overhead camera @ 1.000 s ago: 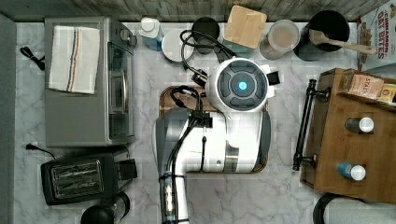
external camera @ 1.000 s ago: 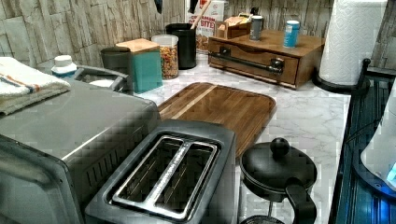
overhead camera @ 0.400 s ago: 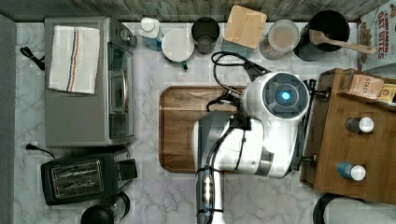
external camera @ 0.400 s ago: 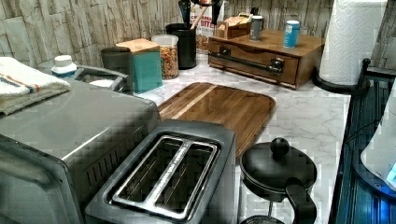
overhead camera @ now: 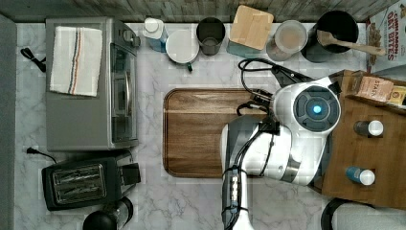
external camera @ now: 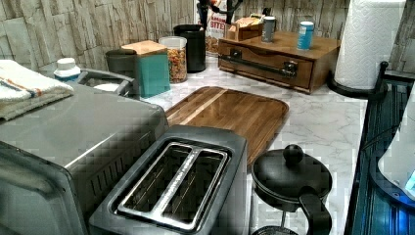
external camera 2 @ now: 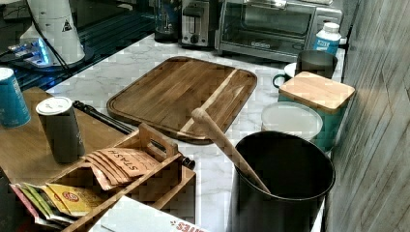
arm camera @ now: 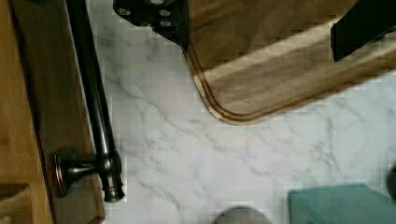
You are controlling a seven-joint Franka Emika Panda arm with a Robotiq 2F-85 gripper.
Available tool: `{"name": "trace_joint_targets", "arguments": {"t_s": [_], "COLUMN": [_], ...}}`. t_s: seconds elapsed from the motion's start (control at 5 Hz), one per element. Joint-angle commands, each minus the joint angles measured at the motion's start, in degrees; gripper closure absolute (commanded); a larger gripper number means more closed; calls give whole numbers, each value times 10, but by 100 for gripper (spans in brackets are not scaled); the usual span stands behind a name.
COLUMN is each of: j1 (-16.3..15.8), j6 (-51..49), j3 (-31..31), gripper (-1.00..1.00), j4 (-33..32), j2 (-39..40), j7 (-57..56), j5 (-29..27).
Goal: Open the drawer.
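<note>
The drawer (external camera: 266,62) is the front of the brown wooden cabinet (overhead camera: 371,148) at the top view's right; it looks shut. Its long black bar handle (external camera: 254,64) runs across the front and shows close up in the wrist view (arm camera: 95,102), with one bracket (arm camera: 74,165) near its end. My gripper (arm camera: 257,21) hangs open above the marble counter, between the handle and a corner of the wooden board (arm camera: 280,60). Both fingers are still well above the bar. Nothing is held. In the top view the white arm (overhead camera: 311,110) covers the drawer front.
A wooden board (overhead camera: 206,134) lies mid-counter. Toaster oven (overhead camera: 91,81) and toaster (overhead camera: 81,182) stand at the top view's left. Jars, a teal canister (overhead camera: 251,26) and a black utensil pot (overhead camera: 335,28) line the back wall. Bottles (overhead camera: 368,128) and a tea box top the cabinet.
The arm has swung from over the board toward the top view's right, its fingers ending short of the cabinet's front edge. In the left view the gripper now hangs in front of the red and white box.
</note>
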State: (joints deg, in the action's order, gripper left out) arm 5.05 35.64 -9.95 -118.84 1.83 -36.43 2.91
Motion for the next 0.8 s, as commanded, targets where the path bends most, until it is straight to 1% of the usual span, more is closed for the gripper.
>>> {"name": "trace_joint_targets", "arguments": {"t_s": [0.2,0.4,0.6,0.8], "j1": [38,51,52,43], "j6": [52,65,77,90], "j3": [-41,-46,-59,-75], "gripper": [-100,-100,-100,-100], "j4": [20,10,14,6], "j2": [24,13,26,37], "j7": [-119,-128,-147,-133], "j5": [33,36,34,48]}}
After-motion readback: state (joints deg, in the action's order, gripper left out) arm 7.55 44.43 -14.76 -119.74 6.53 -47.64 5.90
